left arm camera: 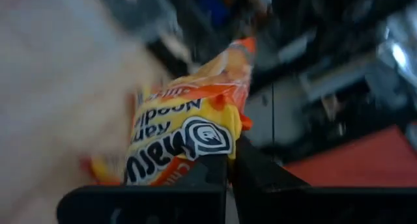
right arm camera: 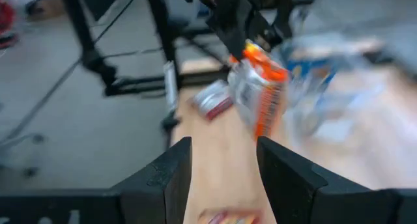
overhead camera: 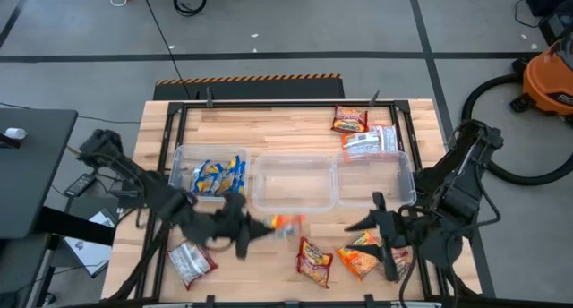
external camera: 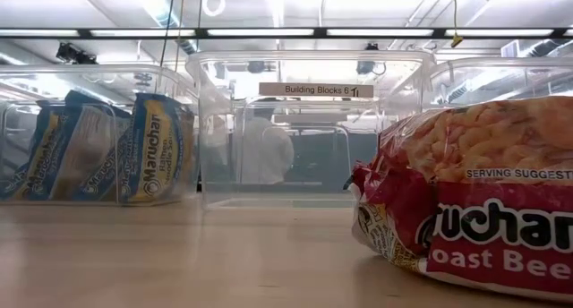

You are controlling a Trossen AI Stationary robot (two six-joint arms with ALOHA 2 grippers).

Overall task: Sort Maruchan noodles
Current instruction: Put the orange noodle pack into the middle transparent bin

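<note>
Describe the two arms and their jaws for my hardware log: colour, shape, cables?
Both arms are black and jointed. The left gripper and right gripper each end in two flat, tapering dark jaws. No markings are legible, and I can make out a black cable looping along the right arm.

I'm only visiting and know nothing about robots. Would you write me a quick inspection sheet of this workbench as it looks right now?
Surface: wooden table, three clear bins in a row.
Job's things: blue packets in the left bin; red packets and orange packets loose on the table.
Clutter: nothing seen.
Grippers: left gripper shut on an orange packet; right gripper open, empty.
Cables: black cable on the floor.
Surroundings: orange vacuum.
</note>
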